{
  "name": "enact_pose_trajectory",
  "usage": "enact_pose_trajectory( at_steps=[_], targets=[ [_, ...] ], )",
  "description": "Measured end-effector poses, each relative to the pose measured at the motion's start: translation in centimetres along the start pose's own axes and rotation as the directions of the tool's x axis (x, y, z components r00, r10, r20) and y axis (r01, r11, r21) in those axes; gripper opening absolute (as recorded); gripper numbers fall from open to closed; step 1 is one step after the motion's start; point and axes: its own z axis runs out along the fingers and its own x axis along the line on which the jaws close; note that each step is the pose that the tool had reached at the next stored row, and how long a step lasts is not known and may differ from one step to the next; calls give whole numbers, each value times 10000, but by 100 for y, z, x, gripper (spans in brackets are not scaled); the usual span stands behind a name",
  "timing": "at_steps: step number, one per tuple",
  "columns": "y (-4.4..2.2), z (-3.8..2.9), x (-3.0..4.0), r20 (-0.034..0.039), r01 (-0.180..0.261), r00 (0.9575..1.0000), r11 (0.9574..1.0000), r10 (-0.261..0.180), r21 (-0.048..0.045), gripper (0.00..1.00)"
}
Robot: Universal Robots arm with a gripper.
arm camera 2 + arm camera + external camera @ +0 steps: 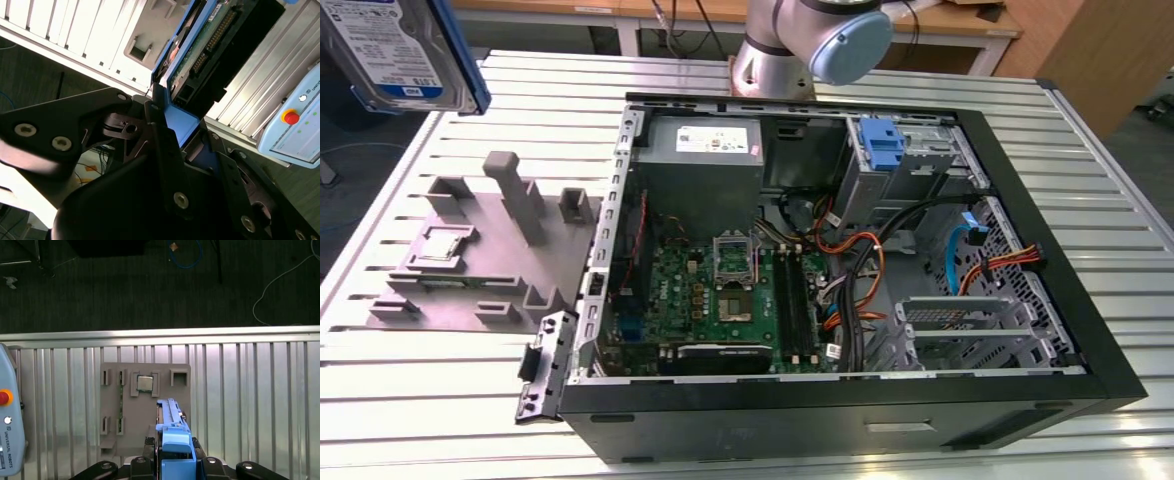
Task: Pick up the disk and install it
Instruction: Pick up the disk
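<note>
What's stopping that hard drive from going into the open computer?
Nothing visible does. The gripper holds the disk in the air, apart from the case, which lies open. Orange cables run beside its empty metal cage.

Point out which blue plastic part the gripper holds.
The blue carrier frame of the disk, held in the air by the gripper at the exterior view's left. The blue latch sits inside the computer case.

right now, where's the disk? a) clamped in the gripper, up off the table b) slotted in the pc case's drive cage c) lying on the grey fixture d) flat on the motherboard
A: the disk sits clear of the table at the exterior view's upper left, and the first wrist view shows the gripper shut on its blue frame.
</note>
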Motion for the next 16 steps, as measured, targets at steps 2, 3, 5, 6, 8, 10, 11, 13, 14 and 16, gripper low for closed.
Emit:
enact_pose_trajectory(
  at_steps=[2, 3, 5, 6, 8, 10, 11, 13, 14, 16],
  targets=[
    [-28, 1, -1, 1, 1, 10000, 10000, -1, -1, 36],
    [-47, 1, -2, 0, 0, 10000, 10000, 0, 0, 36],
    [-90, 1, -3, -1, 1, 10000, 10000, -1, -2, 36],
    [-108, 2, -4, 0, 1, 10000, 10000, -1, -1, 36],
    [-142, 3, -6, 0, 0, 10000, 10000, 0, -1, 36],
    [-174, 3, -7, 0, 0, 10000, 10000, 0, -1, 36],
    [-185, 4, -7, 1, 0, 10000, 10000, 0, 0, 36],
    [-199, 3, -9, -1, 0, 10000, 10000, 0, -2, 36],
    [-200, 3, -8, 0, -1, 10000, 10000, 1, -2, 36],
    [-200, 4, -3, 0, 0, 10000, 10000, 0, -1, 36]
  ],
)
